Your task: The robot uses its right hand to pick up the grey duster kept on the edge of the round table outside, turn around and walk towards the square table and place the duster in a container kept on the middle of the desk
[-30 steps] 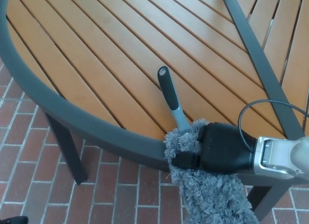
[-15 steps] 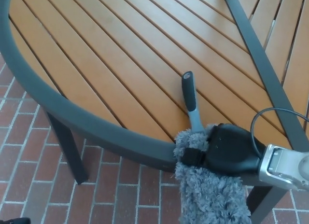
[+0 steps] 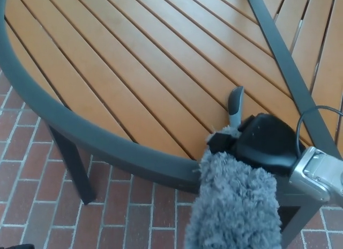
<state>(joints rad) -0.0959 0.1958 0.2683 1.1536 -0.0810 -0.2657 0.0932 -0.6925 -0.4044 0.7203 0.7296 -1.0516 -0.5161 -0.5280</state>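
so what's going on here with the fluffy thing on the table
The right robot hand is shut on a grey fluffy duster with a dark grey handle, gripping it where the handle meets the head. This is at the dark rim of a round table with orange wooden slats, outdoors over red brick paving. The handle tip points up and the fluffy head hangs out past the table edge. Only a tip of the left hand is in view.

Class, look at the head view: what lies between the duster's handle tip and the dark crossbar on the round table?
Only bare orange slats of the round table lie between the handle tip of the grey duster and the dark crossbar; the head view shows nothing resting there.
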